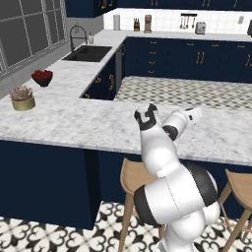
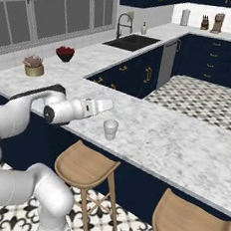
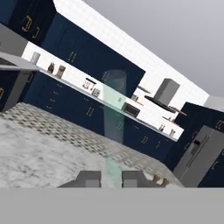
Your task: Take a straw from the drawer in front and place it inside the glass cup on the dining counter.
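Note:
In the hand view my gripper (image 3: 112,178) is shut on the straw (image 3: 113,127), a pale see-through stick that rises from between the two fingers. The glass cup (image 2: 110,129) stands upright on the dining counter (image 2: 184,144) near its front edge. In the right base view my gripper (image 2: 111,105) hovers just above the cup and slightly to its left, pointing out over the marble. From the left base camera the hand (image 1: 197,113) reaches right over the dining counter (image 1: 74,128), and my arm hides the cup. The drawer is out of view.
A tan pot with a plant (image 2: 34,66) and a dark bowl of red fruit (image 2: 65,53) sit far left on the counter. Wooden stools (image 2: 85,167) (image 2: 192,225) stand under the overhang. A sink (image 1: 87,52) lies on the far worktop.

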{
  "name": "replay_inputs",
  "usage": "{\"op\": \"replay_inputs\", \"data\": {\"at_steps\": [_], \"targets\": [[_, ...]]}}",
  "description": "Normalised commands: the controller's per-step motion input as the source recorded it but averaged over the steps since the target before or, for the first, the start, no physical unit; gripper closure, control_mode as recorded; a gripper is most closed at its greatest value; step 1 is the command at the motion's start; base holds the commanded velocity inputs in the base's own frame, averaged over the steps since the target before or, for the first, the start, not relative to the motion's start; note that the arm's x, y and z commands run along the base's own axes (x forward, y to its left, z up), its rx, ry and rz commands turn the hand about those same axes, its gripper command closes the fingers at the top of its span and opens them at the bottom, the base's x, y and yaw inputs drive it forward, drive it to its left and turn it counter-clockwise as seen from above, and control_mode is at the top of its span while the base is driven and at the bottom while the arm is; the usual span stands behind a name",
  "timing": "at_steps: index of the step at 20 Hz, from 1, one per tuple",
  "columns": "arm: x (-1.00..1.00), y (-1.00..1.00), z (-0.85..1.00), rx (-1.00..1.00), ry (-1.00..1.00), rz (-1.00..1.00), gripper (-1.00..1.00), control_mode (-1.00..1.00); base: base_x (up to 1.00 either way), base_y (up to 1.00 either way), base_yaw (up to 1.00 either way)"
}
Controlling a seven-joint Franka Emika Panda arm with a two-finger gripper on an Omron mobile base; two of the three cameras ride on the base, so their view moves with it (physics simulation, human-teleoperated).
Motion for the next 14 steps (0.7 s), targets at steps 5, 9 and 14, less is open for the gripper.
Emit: {"op": "replay_inputs", "data": {"at_steps": [5,9,14], "targets": [[0.38,0.22,0.33,0.01,0.12,-0.09,1.0,-1.0,0.0,0.0,0.0],[0.07,0.02,0.41,0.19,0.06,-0.07,1.0,-1.0,0.0,0.0,0.0],[-0.1,0.0,0.05,0.47,0.03,-0.04,1.0,-1.0,0.0,0.0,0.0]]}}
